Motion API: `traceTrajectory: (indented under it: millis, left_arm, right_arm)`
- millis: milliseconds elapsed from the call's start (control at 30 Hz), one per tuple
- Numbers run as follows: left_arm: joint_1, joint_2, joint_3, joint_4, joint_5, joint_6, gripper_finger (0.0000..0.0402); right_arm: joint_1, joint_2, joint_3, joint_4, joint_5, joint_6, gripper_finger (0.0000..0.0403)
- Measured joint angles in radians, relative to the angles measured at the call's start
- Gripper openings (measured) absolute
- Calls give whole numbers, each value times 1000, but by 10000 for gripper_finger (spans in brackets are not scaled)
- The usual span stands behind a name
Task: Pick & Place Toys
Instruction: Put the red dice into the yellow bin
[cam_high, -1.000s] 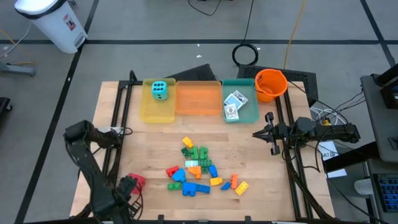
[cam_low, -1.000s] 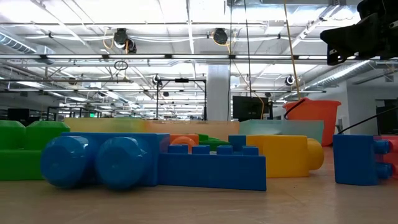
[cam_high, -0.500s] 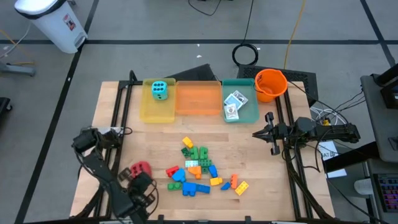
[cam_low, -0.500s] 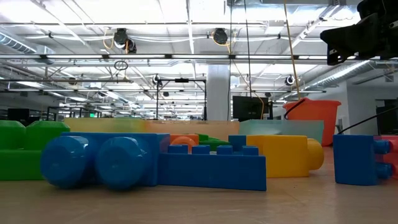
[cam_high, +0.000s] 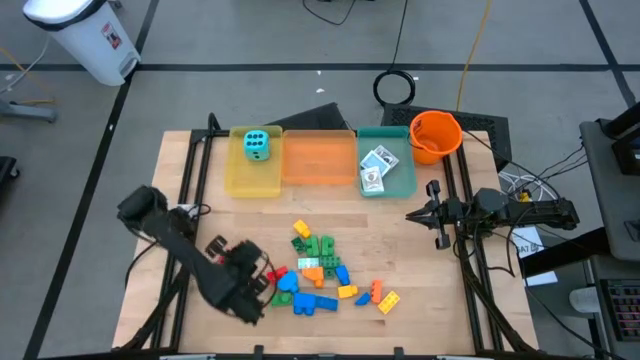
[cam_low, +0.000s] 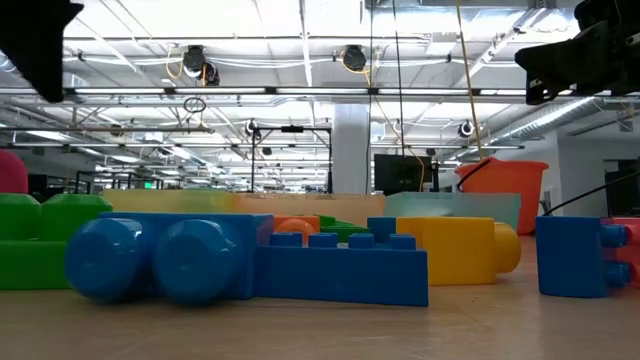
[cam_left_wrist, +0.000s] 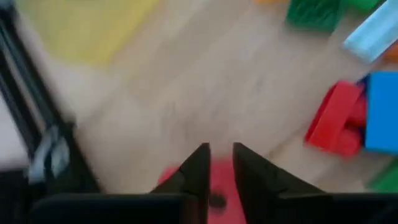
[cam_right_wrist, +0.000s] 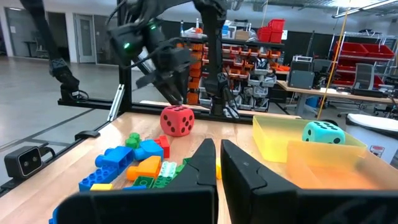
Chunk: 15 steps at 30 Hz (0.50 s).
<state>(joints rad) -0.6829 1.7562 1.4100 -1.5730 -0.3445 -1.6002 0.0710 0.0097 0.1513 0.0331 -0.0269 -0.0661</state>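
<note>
step: we judge this as the reach for the red foam die with black dots (cam_right_wrist: 177, 120); it sits on the wooden desk (cam_high: 420, 270), at the left edge of the brick pile.
left claw: left claw (cam_left_wrist: 217, 167) is slightly open above the red foam die, holding nothing; in the high view the arm reaches in from the desk's left front, and the claw itself is hard to separate from the die there.
right claw: right claw (cam_right_wrist: 217, 154) clenched on nothing, parked by the desk's right rail, pointing inward.
cyan die: cyan foam die with black dots (cam_high: 257, 145) already sits in the yellow translucent tray (cam_high: 240, 176) at the back left.
card packs: small white/grey card packs (cam_high: 375, 167) lie in the teal translucent tray (cam_high: 400, 184).
bricks: small multicoloured plastic building bricks (cam_high: 318, 272) loose in a pile at desk centre-front, none in a tray.
orange tray: orange translucent tray (cam_high: 318, 160) between the other two, looks empty.
next move: our guess is grip the red die, carry it back over the yellow tray, beside the cyan one, lower, then let go; the path should clear the brick pile.
bucket: orange bucket (cam_high: 435, 136) at the back right corner, not part of the job.
writing: nothing readable; the marks on the white bin (cam_high: 85, 38) on the floor are too small to tell.
</note>
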Motion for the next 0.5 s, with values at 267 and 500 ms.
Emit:
traceTrajectory:
  millis: [267, 500]
  left_arm:
    - [57, -75, -8, 6, 130, -98, 270]
    - [76, -42, -8, 5, 365, -32, 393]
  right_arm:
    - [0, 0, 0, 0, 0, 0, 0]
    - [0, 0, 0, 0, 0, 0, 0]
